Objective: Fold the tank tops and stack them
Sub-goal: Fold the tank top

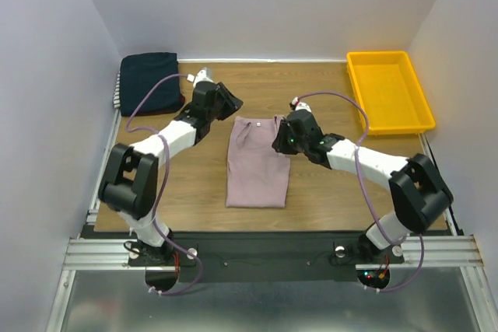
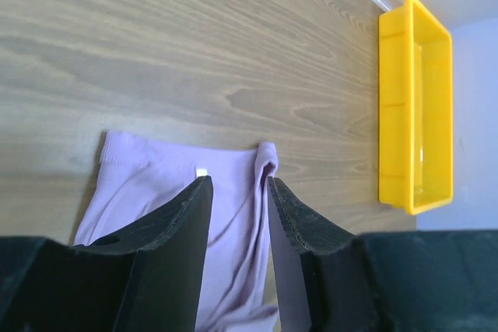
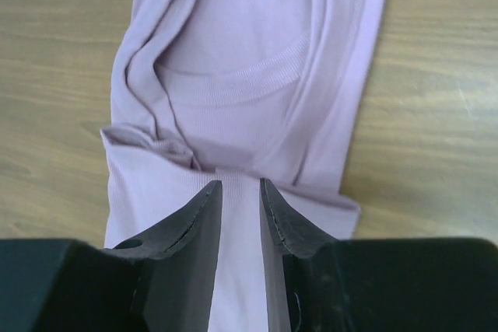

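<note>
1. Yellow plastic tray sits at the wooden worktop's far right corner.
2. The folded tank tops, navy uppermost, lie in the far left corner; the pink tank top lies mid-worktop.
3. The left gripper and the right gripper hover part-open at its collar end, gripping nothing.
4. Pale walls enclose three sides.

left pincer: jaws parted | right pincer: jaws parted | arms: both stretched forward, angled inward

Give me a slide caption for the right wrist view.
Right gripper, jaws parted, poised over the pale pink tank top, its sides folded in, on the wooden table.
</note>
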You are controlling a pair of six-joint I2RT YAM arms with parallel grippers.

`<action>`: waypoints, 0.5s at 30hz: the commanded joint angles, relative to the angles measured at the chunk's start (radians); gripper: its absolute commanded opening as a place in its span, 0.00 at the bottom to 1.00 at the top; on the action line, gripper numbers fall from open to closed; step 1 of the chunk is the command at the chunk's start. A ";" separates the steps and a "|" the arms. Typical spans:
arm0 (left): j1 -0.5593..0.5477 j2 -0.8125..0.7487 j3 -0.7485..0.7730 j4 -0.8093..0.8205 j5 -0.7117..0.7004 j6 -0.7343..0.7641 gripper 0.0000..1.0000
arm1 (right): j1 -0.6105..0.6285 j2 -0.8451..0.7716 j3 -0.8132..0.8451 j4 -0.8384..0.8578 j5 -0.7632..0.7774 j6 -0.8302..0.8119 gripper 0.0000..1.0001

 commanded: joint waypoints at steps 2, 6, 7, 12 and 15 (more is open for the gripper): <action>-0.032 -0.211 -0.134 -0.194 -0.143 -0.028 0.46 | 0.003 -0.140 -0.066 -0.137 -0.029 0.020 0.36; -0.101 -0.428 -0.306 -0.389 -0.185 -0.040 0.46 | 0.020 -0.257 -0.172 -0.247 -0.095 0.072 0.44; -0.122 -0.521 -0.344 -0.402 -0.191 -0.053 0.46 | 0.028 -0.275 -0.222 -0.258 -0.115 0.083 0.46; -0.202 -0.708 -0.510 -0.545 -0.180 -0.144 0.53 | 0.081 -0.419 -0.335 -0.323 -0.155 0.183 0.50; -0.248 -0.787 -0.579 -0.602 -0.165 -0.207 0.59 | 0.109 -0.468 -0.384 -0.330 -0.172 0.239 0.52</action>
